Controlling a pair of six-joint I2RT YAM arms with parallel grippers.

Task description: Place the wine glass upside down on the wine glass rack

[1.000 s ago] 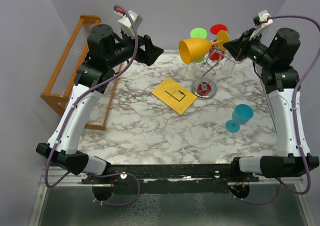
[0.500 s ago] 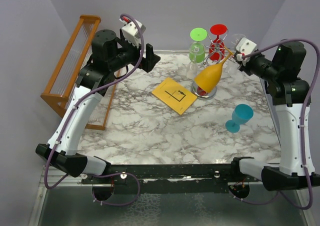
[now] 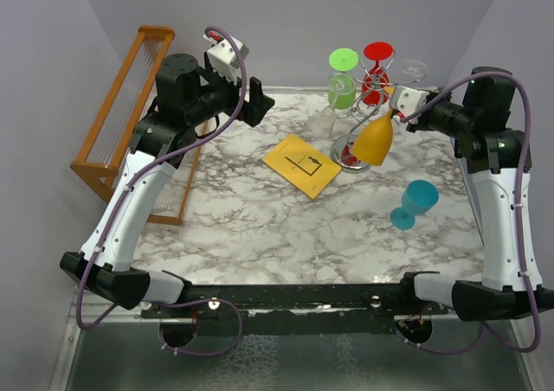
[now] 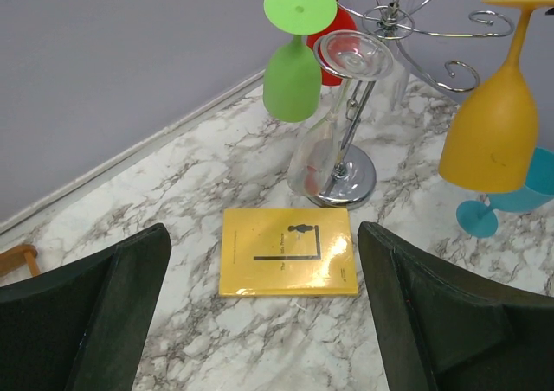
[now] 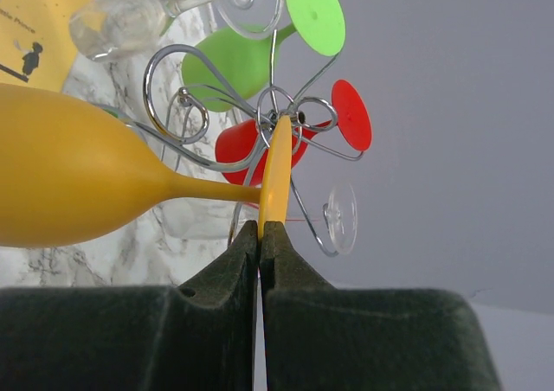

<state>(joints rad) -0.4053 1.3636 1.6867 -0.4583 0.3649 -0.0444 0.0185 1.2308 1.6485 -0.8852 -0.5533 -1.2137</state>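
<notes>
4 other glasses hang upside down on the wine glass rack (image 3: 344, 156), which stands at the far right part of the marble table (image 3: 260, 227): 1 green glass (image 3: 341, 91), 1 red glass (image 3: 377, 52) and 2 clear glasses (image 4: 325, 140).

The right gripper (image 3: 400, 110) is closed tight on the round foot of the yellow wine glass (image 3: 374, 142). In the right wrist view its fingers (image 5: 234, 270) pinch the edge of this foot, with almost no gap between them. The glass is turned over, the bowl hanging down and slightly tilted, on the right side of the rack and just above its shiny base. The foot is up at the level of the curled wire arms, and 1 curl is just beside the stem. I cannot tell if the foot rests on the wire.

The left gripper (image 3: 260, 105) is in the air over the far left part of the table, well apart from the rack. Its fingers (image 4: 104, 296) are spread wide and hold nothing.

1 yellow booklet (image 3: 301, 164) lies flat just left of the rack base. 1 blue glass (image 3: 415, 202) stands on the table nearer than the rack, on the right side. 1 orange-brown wooden slatted rack (image 3: 112, 105) leans at the left edge of the table.
</notes>
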